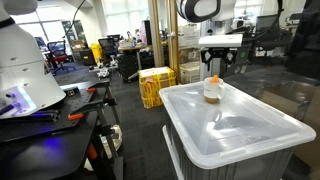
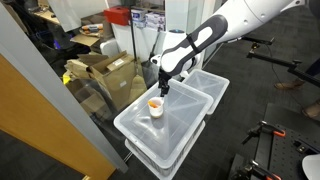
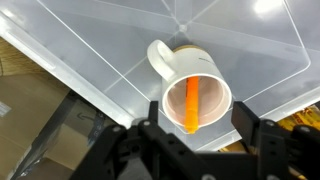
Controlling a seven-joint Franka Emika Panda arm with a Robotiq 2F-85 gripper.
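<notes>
Black gripper fingers (image 3: 150,135) fill the bottom of the wrist view, spread wide on either side of a white mug (image 3: 185,65). They hold nothing, and I can't make out any contact with the mug. The gripper (image 3: 197,128) hangs straight above the mug, which stands upright near the middle of a clear tub lid (image 3: 80,45). Its handle points to about ten o'clock in that view. An orange stick (image 3: 193,105) leans loose inside it.

In both exterior views the gripper (image 1: 218,62) (image 2: 161,88) hovers just over the mug (image 1: 211,90) (image 2: 156,105).

I'd judge the mug light, rigid and glazed — so slick under the pads, and breakable if dropped. The best hold looks to be across the round body at three and nine o'clock, clear of the handle. The lid is thin plastic and may flex under a push.

Counted: one mug, one stick, one gripper, and in an exterior view two clear lidded tubs (image 2: 175,125) (image 2: 205,85) side by side.
</notes>
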